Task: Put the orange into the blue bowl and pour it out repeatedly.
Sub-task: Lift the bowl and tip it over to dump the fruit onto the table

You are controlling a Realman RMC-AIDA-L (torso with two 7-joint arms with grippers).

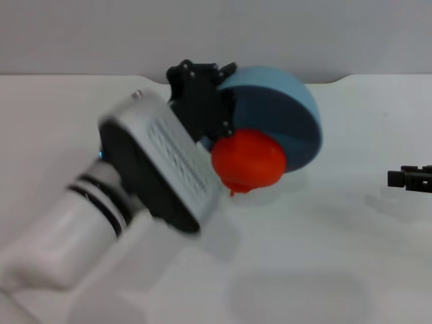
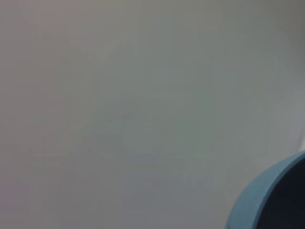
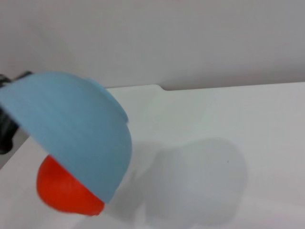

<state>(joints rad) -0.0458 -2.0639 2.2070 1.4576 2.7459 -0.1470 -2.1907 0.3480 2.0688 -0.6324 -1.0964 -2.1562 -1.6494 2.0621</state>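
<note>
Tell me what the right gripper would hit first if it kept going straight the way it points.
The right gripper, at the table's right edge, points toward the tipped light-blue round bowl and the red-orange lumpy orange spilling from it. Bare white table lies between; the bowl probably comes first, though depth is unclear.

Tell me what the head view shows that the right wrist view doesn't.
Only the head view shows the left gripper holding the tipped blue bowl at its rim, the bowl's dark inside, and the right gripper parked far to the right. Only the right wrist view shows the bowl's rounded outer back. Both show the orange spilling from the bowl's lower rim above the white table.
</note>
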